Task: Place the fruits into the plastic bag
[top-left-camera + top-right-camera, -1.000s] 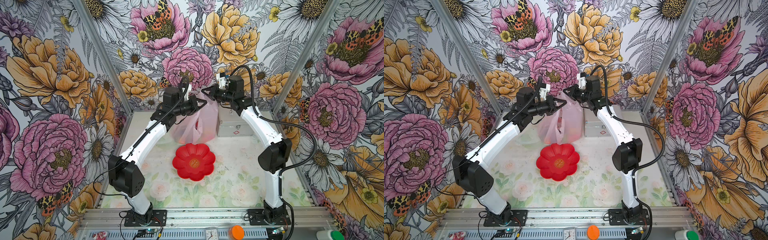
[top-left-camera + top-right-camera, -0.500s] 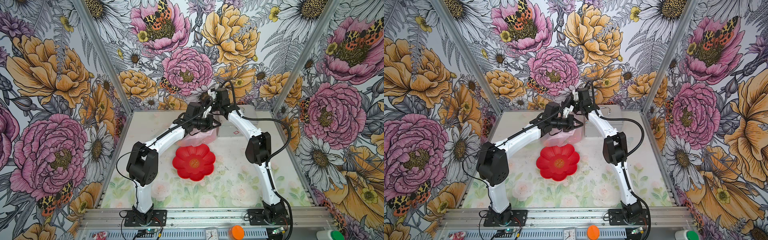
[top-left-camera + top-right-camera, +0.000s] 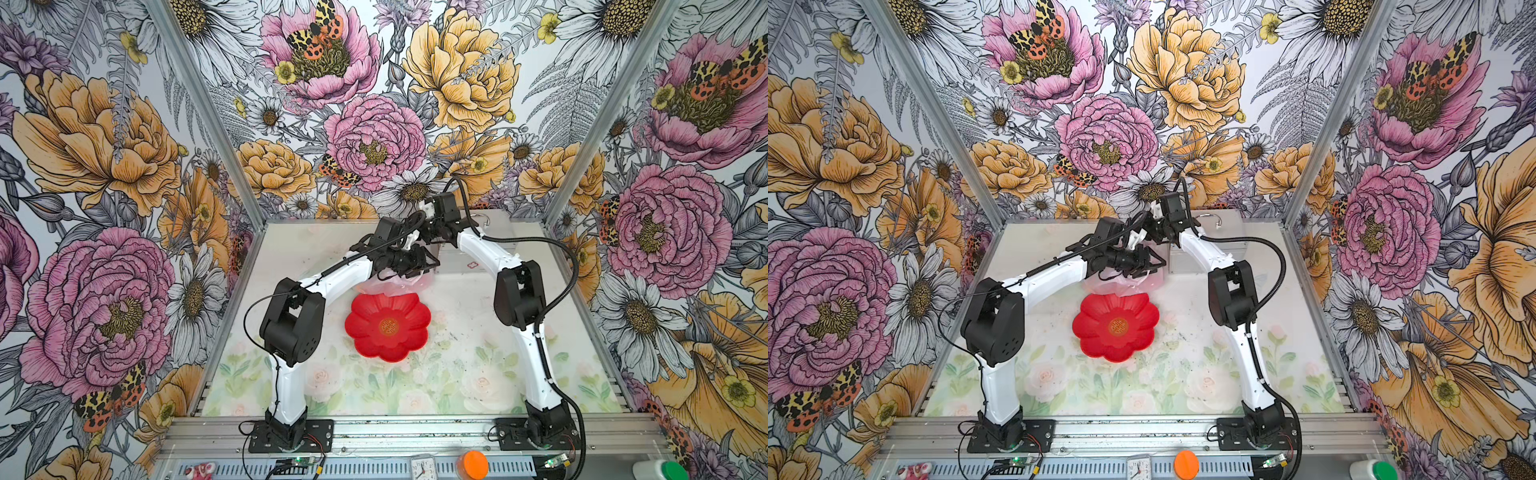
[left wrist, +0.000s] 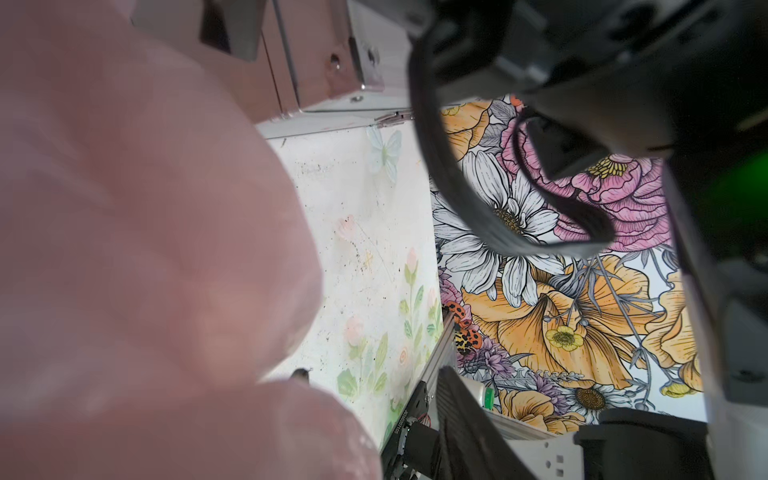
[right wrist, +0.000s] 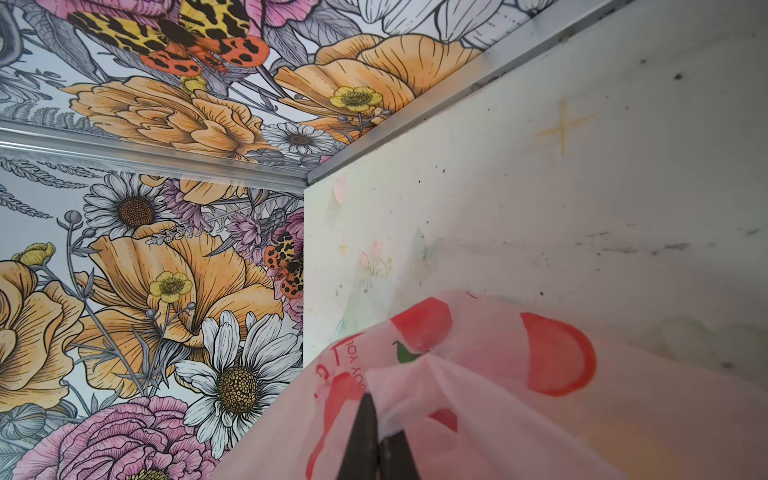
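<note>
Lowering had brought the plastic bag [image 3: 399, 282] down onto the far desk [image 3: 465, 332]; right tool [image 5: 376, 419] clenched its film, left tool [image 3: 424, 264] unreadable, packing seemingly finished.

1. Plastic bag [image 3: 395, 286], at 12 o'clock from the plate [image 3: 374, 345]: mostly hidden under both arms; contents unseen.
2. Left wrist view: plastic bag [image 4: 145, 249] is a blurred pink mass.
3. Right end effector [image 5: 378, 444]: only fingertips in frame.
4. Left end effector [image 3: 424, 264]: jaw gap unreadable.

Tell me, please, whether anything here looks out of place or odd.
The plastic bag lies slumped in a crumpled heap just behind the red plate, the right tool pinching a fold. Dark specks dot the table.
</note>
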You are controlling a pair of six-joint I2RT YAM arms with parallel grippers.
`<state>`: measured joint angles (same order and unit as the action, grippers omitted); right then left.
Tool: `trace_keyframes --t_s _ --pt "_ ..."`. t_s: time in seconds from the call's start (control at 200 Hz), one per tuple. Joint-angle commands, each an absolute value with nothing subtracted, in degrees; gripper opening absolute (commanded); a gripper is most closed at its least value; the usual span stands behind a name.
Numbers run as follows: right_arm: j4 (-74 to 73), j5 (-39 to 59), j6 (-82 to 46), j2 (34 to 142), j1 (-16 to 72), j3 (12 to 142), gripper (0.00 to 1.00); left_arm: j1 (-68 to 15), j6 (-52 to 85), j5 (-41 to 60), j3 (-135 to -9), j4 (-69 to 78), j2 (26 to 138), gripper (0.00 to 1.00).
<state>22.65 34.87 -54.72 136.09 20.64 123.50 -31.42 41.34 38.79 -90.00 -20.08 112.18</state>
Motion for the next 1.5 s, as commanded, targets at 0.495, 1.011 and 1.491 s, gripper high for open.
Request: trace_keyframes --t_s 0.495,1.011,1.491 --pt "24.59 37.74 -49.24 115.87 19.61 115.97 0.43 -25.01 31.88 32.68 -95.56 -36.87 96.34 0.99" --pt "33.16 35.22 -44.04 107.22 16.83 112.35 0.51 -20.83 22.65 22.24 -98.90 -50.52 88.27 0.99" --pt "34.38 29.84 -34.66 95.69 14.24 104.94 0.58 -9.52 22.33 20.26 -96.92 -50.33 77.67 0.99"
